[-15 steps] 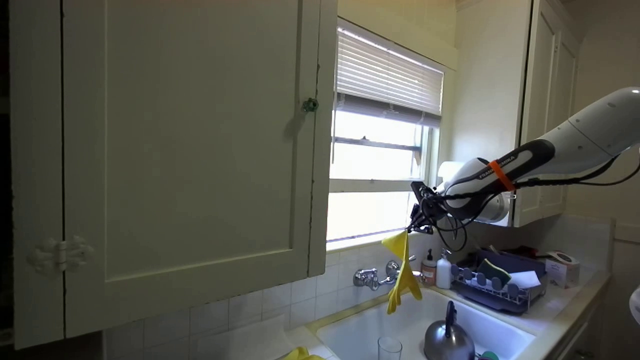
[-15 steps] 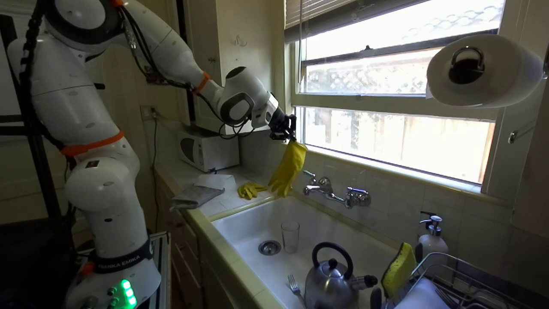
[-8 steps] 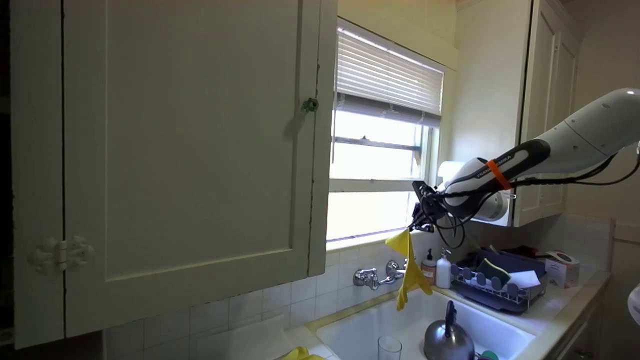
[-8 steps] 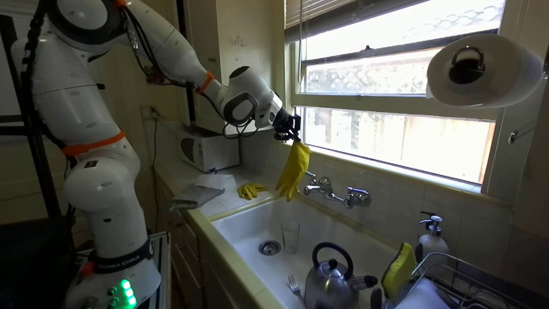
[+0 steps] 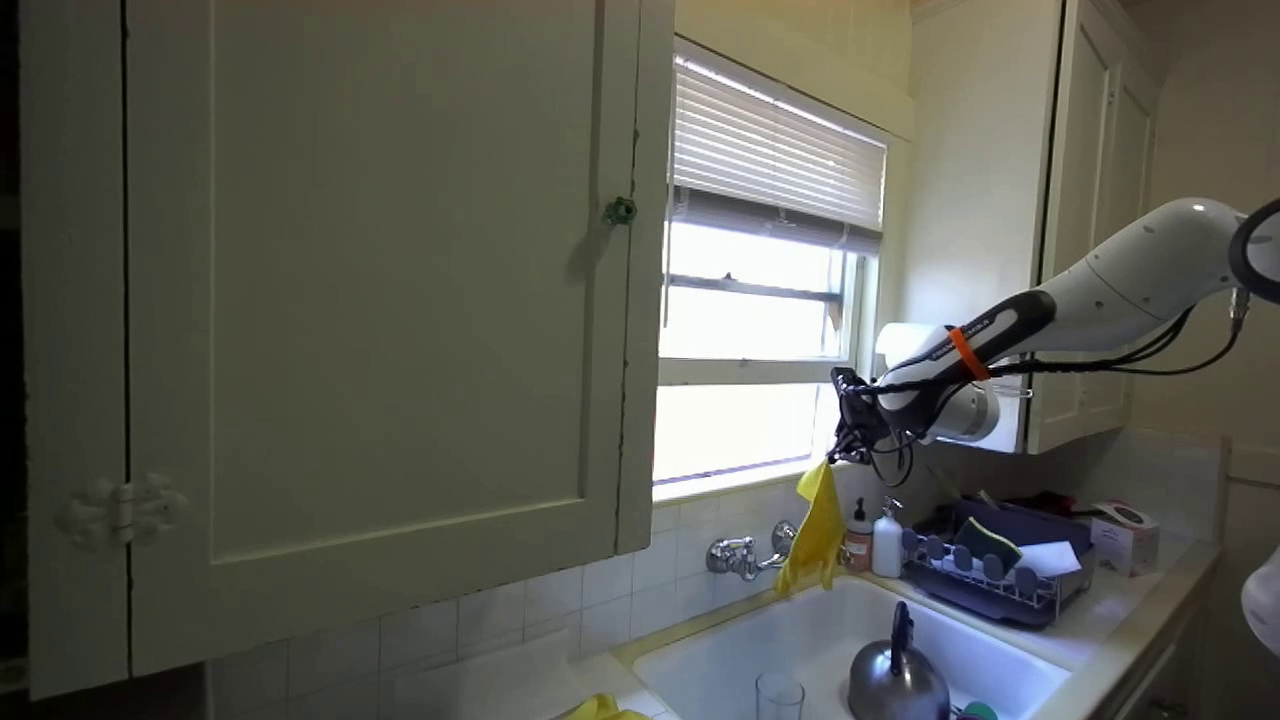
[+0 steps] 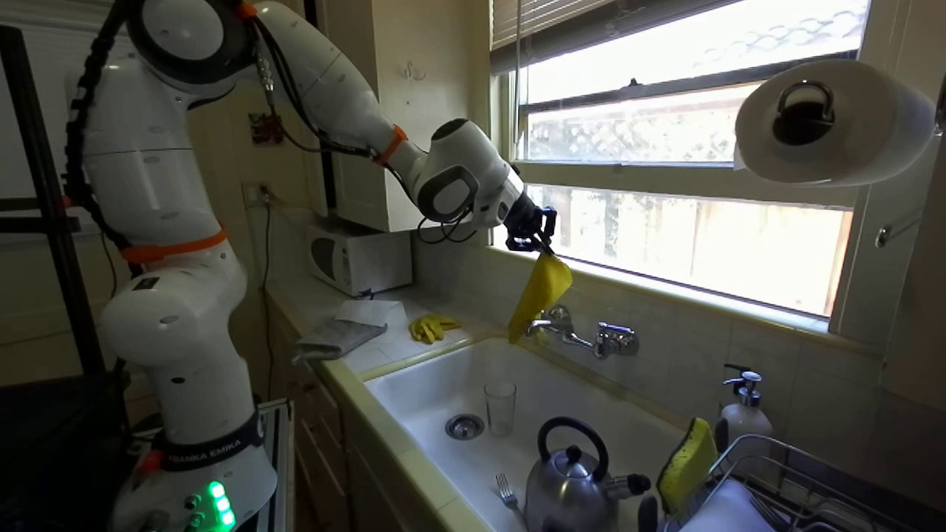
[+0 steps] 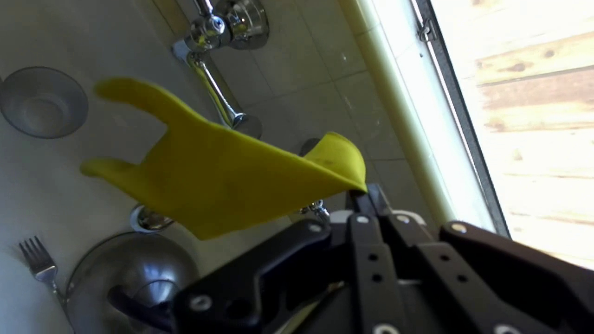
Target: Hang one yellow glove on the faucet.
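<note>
The yellow glove [image 6: 543, 292] hangs limp from my gripper [image 6: 548, 251], its fingers downward. My gripper is shut on the cuff edge; in the wrist view the gripper [image 7: 369, 192] pinches it at the cuff, and the glove [image 7: 218, 176] stretches across the view. In both exterior views the glove [image 5: 820, 520] overlaps one end of the chrome faucet [image 6: 584, 340] and hides that end's handle or part of it. The faucet [image 5: 740, 556] is on the tiled wall below the window. My gripper is above the faucet's level. I cannot tell whether glove and faucet touch.
Another yellow glove [image 6: 432, 327] lies on the counter beside a grey cloth [image 6: 340, 336]. The white sink [image 6: 414, 391] holds a glass [image 6: 500, 406], a fork [image 6: 506, 491] and a kettle [image 6: 569, 480]. A soap bottle [image 6: 745, 417] and dish rack [image 6: 813, 480] stand beyond. The window sill [image 7: 394, 102] is close to my gripper.
The arm has carried the held glove toward the faucet, rightward in exterior view 2. The glove has swung and turned, and it now covers part of the faucet.
</note>
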You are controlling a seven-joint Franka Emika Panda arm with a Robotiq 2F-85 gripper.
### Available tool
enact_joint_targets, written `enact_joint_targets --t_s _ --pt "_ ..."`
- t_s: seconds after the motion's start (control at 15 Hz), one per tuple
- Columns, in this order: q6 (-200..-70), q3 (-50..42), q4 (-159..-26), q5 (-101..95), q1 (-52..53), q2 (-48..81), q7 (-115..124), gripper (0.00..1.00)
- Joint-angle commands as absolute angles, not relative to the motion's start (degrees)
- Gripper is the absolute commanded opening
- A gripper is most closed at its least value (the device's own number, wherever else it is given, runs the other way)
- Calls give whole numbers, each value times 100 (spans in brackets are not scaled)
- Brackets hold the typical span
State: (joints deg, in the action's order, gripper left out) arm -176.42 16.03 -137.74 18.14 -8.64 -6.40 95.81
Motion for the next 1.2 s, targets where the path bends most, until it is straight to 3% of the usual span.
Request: enact_joint_targets --t_s 0.0,0.53,0.87,1.13 --pt "-17546 1730 -13659 1355 -1135 -427 9961 0" --pt "-17686 1693 -13611 620 -1616 -355 10665 0" --pt "-17487 1888 -13602 -1408 -2603 -323 12290 0" --pt "-16956 2162 -13583 -2919 -2754 -368 13253 0"
